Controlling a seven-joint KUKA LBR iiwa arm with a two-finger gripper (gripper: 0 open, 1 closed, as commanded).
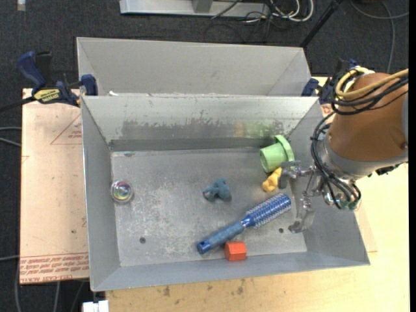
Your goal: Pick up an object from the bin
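The gripper (301, 214) hangs beside the one blue hairbrush (246, 224); whether it is open cannot be told. One each: orange block (236, 251), green cup (276, 153), yellow piece (271, 182), blue lump (218, 191), shiny ball (121, 191).

- I count one blue hairbrush (246, 223)
- one small orange block (236, 251)
- one green plastic cup (276, 153)
- one small yellow piece (272, 182)
- one grey-blue toy figure (218, 190)
- one shiny round metallic thing (121, 191)

Grey bin (169, 174): blue brush (247, 223), orange block (236, 251), green cup (275, 153), silver ball (121, 191).
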